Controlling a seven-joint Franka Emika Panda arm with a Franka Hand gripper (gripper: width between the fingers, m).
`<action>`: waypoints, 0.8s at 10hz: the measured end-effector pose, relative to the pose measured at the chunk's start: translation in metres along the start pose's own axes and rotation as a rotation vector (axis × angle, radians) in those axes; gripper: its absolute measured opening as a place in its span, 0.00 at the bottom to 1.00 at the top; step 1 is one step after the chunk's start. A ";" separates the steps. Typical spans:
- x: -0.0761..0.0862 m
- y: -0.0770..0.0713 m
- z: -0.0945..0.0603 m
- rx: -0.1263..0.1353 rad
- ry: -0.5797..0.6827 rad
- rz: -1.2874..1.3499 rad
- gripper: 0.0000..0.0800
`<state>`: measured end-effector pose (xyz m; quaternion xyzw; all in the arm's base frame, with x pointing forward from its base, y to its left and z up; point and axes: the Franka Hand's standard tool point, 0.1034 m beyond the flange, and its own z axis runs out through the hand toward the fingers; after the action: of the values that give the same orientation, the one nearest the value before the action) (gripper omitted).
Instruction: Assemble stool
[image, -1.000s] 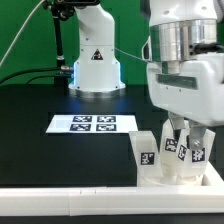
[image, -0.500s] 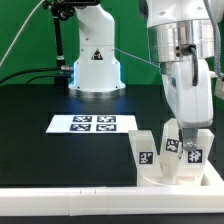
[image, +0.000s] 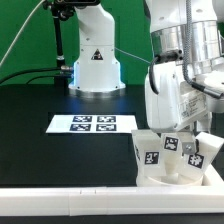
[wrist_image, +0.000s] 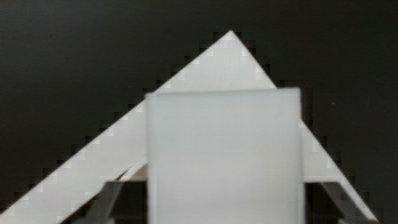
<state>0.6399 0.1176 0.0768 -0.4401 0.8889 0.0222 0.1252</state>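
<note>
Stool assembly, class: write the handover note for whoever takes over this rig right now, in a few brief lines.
Gripper: shut on a white leg, low over the seat.
Seat: near the exterior view's right edge, against the white border rail.
Done: legs stand splayed outward on the seat; whether they are fully seated cannot be told.
Left: finish the held leg, then release.
Marker board: lies apart on the table.

Even bright overhead light — white plastic glares; wrist view soft, blurred — low resolution.

marker board (image: 94, 124) flat on black table (image: 40, 140)
</note>
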 end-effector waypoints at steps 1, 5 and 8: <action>0.000 0.000 0.000 -0.001 0.000 -0.014 0.42; -0.004 -0.001 -0.008 0.005 -0.011 -0.251 0.79; -0.017 0.000 -0.026 0.002 -0.021 -0.642 0.81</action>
<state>0.6440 0.1268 0.1062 -0.6978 0.7033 -0.0147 0.1353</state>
